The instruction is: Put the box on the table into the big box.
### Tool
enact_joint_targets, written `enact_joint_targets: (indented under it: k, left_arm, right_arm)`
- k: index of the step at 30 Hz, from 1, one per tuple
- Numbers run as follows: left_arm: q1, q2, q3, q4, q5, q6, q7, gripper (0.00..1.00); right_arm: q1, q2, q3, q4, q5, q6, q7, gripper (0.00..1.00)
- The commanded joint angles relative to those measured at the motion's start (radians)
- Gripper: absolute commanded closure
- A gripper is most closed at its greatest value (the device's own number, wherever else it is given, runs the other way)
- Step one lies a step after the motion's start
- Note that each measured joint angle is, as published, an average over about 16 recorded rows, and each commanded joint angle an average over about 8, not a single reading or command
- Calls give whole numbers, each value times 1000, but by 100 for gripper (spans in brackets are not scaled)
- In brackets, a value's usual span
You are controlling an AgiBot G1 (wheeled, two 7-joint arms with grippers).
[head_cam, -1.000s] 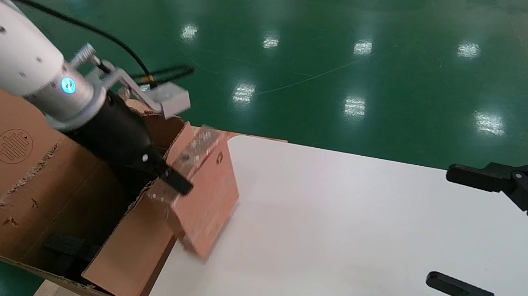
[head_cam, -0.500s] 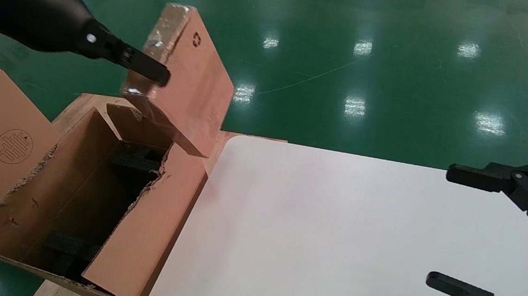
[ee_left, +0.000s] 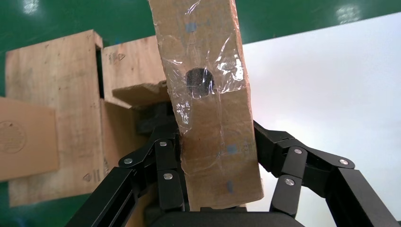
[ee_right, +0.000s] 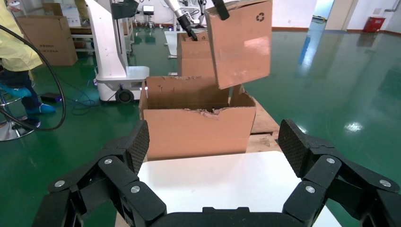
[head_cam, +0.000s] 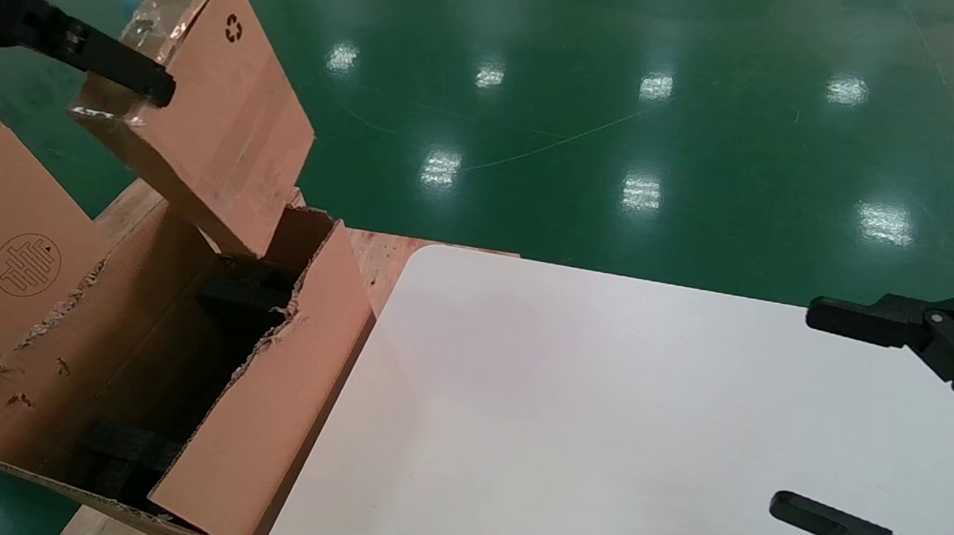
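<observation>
Taped cardboard box (head_cam: 203, 106) now farther left

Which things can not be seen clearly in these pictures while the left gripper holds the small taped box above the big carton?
- Left gripper: head view cuts off its body at the edge; only one finger shows on the small taped box.
- Small taped box: its far end leaves the left wrist view.
- Big carton: its floor stays in shadow between black foam strips; the held box covers its far corner.
- Right gripper: open and parked over the white table, its arm out of frame.

Box (head_cam: 203, 106) above big box (head_cam: 265, 420) — big box left of table (head_cam: 600, 427).
</observation>
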Motion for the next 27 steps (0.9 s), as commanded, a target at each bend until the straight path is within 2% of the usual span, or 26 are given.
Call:
enact_joint_targets:
  k: [1, 10, 15, 27]
  left_arm:
    - [-5, -4, -7, 11, 13, 16, 8, 100]
    - [-10, -39, 56, 81, 33, 38, 107, 100]
    - [-10, -64, 105, 116, 8, 43, 169, 100]
    - [-19, -129, 207, 126, -19, 36, 279, 100]
  right_arm:
    - [0, 0, 0, 0, 0, 0, 0, 0]
    - [0, 0, -1, 0, 0, 0, 0, 0]
    - [0, 0, -1, 0, 1, 0, 0, 0]
    - [0, 1, -2, 0, 1, 1, -1, 0]
